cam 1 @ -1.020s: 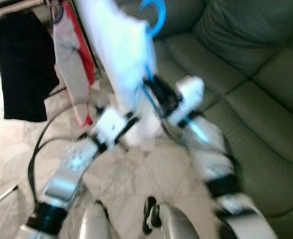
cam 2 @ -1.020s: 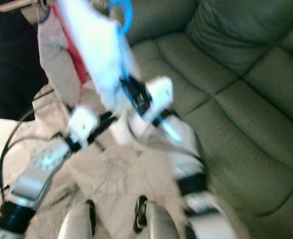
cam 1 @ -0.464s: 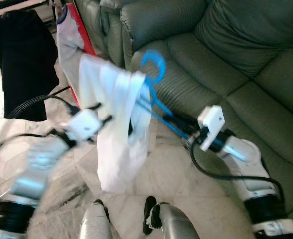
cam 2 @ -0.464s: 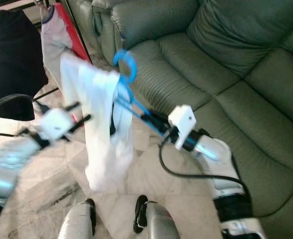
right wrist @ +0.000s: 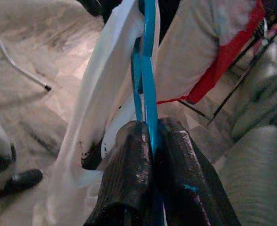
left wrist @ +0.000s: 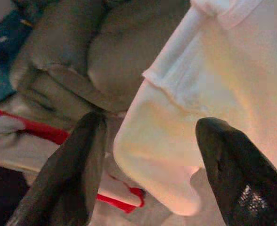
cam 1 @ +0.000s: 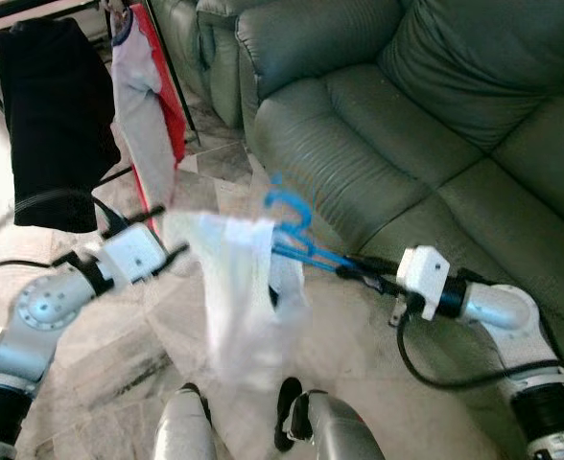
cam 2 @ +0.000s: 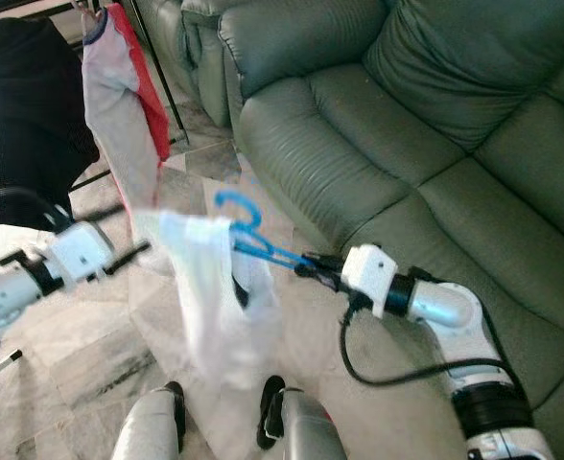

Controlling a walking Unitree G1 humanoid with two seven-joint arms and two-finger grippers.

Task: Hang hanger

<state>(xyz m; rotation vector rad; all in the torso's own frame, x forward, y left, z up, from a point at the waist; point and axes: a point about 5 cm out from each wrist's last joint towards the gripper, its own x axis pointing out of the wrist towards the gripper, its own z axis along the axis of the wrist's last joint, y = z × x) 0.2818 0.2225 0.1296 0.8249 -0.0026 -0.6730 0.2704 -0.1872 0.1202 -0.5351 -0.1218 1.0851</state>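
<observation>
A blue plastic hanger (cam 1: 296, 240) carries a white garment (cam 1: 239, 297) that droops toward the floor. My right gripper (cam 1: 351, 268) is shut on the hanger's lower bar; in the right wrist view the blue hanger (right wrist: 145, 80) runs between the closed fingers (right wrist: 129, 183). My left gripper (cam 1: 172, 254) is at the garment's left edge, and in the left wrist view its fingers (left wrist: 72, 174) stand apart with the white garment (left wrist: 199, 94) just beyond them. The clothes rack (cam 1: 42, 11) stands at the back left.
A black garment (cam 1: 57, 115) and a white and red shirt (cam 1: 143, 105) hang on the rack. A green sofa (cam 1: 435, 125) fills the right side. The floor is pale marble tile (cam 1: 100, 374). My own feet (cam 1: 287, 417) show below.
The hanger and white garment have come down from head height to mid-frame. My right arm has stretched out low and level. My left gripper is still free of the garment.
</observation>
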